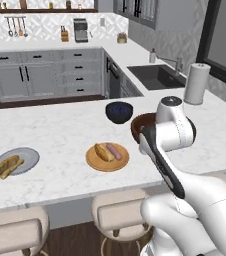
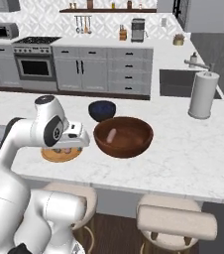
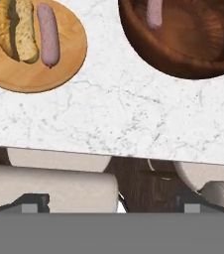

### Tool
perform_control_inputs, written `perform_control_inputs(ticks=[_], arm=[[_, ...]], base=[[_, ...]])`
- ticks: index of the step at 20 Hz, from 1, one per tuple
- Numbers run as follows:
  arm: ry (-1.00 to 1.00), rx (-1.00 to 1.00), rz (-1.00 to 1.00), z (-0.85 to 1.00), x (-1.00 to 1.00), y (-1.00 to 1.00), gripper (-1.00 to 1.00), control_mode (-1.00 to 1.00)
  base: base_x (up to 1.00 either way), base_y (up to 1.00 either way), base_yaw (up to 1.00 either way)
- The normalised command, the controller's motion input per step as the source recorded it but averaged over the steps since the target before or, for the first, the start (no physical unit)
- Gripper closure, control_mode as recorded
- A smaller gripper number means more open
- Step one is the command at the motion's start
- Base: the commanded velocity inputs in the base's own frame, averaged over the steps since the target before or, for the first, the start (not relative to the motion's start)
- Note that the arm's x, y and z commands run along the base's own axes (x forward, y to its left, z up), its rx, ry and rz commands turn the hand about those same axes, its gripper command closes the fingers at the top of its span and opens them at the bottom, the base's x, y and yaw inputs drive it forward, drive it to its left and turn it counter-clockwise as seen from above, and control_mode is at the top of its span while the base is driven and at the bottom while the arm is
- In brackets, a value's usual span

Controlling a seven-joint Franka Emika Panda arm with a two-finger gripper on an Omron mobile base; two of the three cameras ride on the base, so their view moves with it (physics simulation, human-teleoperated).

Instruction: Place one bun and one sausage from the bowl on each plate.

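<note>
A: Where the marble counter [image 1: 60, 130] is looked over from the left base view, what is found on the two plates?

B: On the tan-orange plate [image 1: 107, 157] a bun [image 1: 103, 152] and a sausage [image 1: 115, 151] are laid side by side, touching or nearly so. On the pale grey plate [image 1: 17, 160], well apart to the left, a second bun [image 1: 9, 166] is seen; whether a sausage is tucked against it cannot be told.

A: And the wooden bowl [image 2: 123, 136]?

B: It is set just right of the tan-orange plate, in front of a smaller dark blue bowl [image 2: 102, 110]. One sausage [image 3: 154, 13] is left inside it, as shown in the hand view.

A: How is the gripper [image 3: 112, 206] held?

B: It is held above the counter's near edge, over the stools [image 3: 49, 183], with nothing between its tips. The fingertips [image 3: 32, 203] are spread wide, so the jaws are parted and empty.
</note>
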Motion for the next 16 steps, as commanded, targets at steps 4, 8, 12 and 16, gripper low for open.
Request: perform_control_inputs(ticks=[4,8,12,16], arm=[[0.0,0.0,0.0,0.0,0.0,0.0,-1.0,1.0],[0.0,0.0,0.0,0.0,0.0,0.0,-1.0,1.0],[0.0,0.01,0.11,0.07,0.37,-0.15,-1.0,-1.0],[0.0,0.1,0.28,0.23,1.0,-0.38,-1.0,-1.0]], base=[[0.77,0.15,0.0],[0.59,0.09,0.0],[0.23,0.0,0.02],[0.0,0.0,0.0]])
